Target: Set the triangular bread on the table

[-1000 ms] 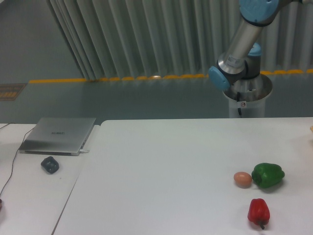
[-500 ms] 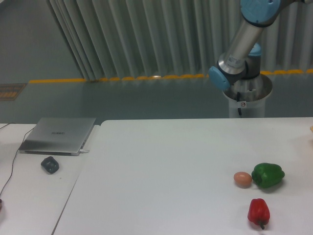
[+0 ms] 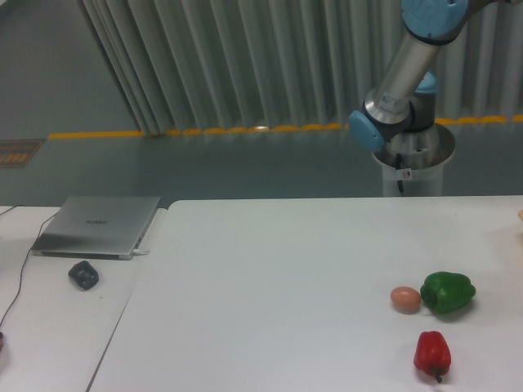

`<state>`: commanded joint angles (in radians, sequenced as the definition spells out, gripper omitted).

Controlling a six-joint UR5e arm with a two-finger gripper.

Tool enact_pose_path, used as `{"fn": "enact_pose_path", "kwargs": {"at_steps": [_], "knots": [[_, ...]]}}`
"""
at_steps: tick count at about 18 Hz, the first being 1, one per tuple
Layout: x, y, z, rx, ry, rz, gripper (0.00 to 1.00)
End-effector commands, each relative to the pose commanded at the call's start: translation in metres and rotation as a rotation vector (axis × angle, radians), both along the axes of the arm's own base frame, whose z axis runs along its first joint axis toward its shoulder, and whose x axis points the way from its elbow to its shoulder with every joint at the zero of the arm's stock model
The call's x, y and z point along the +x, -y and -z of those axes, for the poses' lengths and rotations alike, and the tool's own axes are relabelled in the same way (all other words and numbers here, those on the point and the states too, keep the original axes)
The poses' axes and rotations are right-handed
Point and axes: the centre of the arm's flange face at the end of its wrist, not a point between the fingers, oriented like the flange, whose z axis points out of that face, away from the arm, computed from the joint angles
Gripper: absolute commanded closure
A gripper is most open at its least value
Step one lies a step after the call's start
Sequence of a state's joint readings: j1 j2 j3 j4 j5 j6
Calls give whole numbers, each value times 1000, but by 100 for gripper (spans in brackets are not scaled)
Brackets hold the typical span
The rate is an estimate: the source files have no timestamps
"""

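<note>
1. From my fixed view I see only part of the arm (image 3: 406, 69): an elbow joint and a silver link rising out of the top of the frame behind the table (image 3: 286, 269). The gripper is out of view, so I cannot say whether its fingers are apart, together, or clamped on anything.

2. The triangular bread is not clearly visible. There is a thin tan sliver at the far right edge of the frame, level with the table's back portion, but it is too small for me to call it the bread. It may equally be held by the unseen gripper.

3. On the table I see a green pepper (image 3: 447, 292) with a small brown egg (image 3: 405, 299) touching or just beside its left side, and a red pepper (image 3: 431, 353) near them, closer to the camera. On the smaller side table lie a laptop (image 3: 96, 226) and a dark object (image 3: 83, 273).

4. My main risk, as I judge it, is working blind: with neither hand nor bread in frame, I cannot confirm a grasp or a release.

5. If the descent comes in on the right side, the bread or fingers could knock the egg and set it rolling, or land on a pepper.

6. The wide bare centre looks the safer drop zone.
</note>
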<state>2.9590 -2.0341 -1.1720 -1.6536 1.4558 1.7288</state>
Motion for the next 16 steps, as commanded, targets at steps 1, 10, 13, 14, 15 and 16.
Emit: {"fn": "enact_pose_path", "kwargs": {"at_steps": [1,10,13,14,15,16], "knots": [[1,0,-1,0,0,0,73],[-7,11,-1,3,-4,6,73],[-15,30,3,9,-3,31,73],[-16,33,3,9,-6,41,73],[-16,33,4,8,-4,48,73],[-16,34,4,7,-6,50,73]]}}
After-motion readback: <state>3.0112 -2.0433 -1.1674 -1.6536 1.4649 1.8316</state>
